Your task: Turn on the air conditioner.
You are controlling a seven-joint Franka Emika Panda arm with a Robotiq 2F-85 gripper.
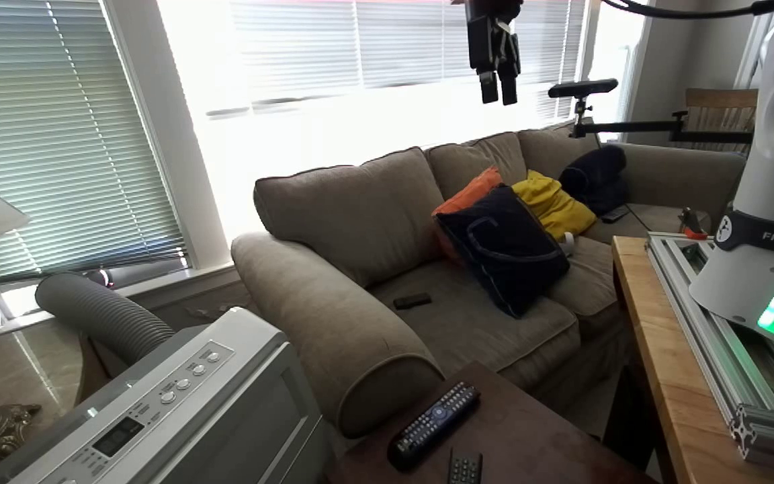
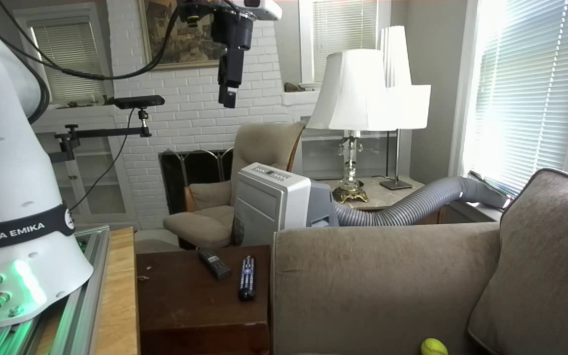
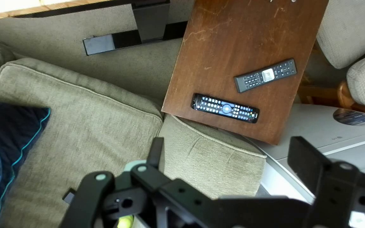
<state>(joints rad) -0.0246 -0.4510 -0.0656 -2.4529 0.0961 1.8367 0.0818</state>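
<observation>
The air conditioner (image 1: 239, 410) is a large light-grey box with a sloped top panel. In an exterior view, the panel has round buttons (image 1: 183, 384) and a small dark display (image 1: 118, 437); no lit digits can be made out. It stands beyond the sofa arm in an exterior view (image 2: 264, 207). Part of it shows at the right of the wrist view (image 3: 318, 133), with its control panel out of view. My gripper (image 3: 227, 148) is open and empty, fingers wide apart. It hangs pointing down, high above the scene and away from the air conditioner in both exterior views (image 1: 499, 91) (image 2: 228, 98).
A brown table (image 3: 220, 57) carries two remotes (image 3: 225, 108) (image 3: 265, 75) beside the air conditioner. The sofa (image 1: 333, 336) has cushions and another small black remote (image 1: 412, 300). A grey ribbed hose (image 2: 407, 204) runs to the window. Lamps (image 2: 348, 93) and an armchair (image 2: 264, 143) stand behind.
</observation>
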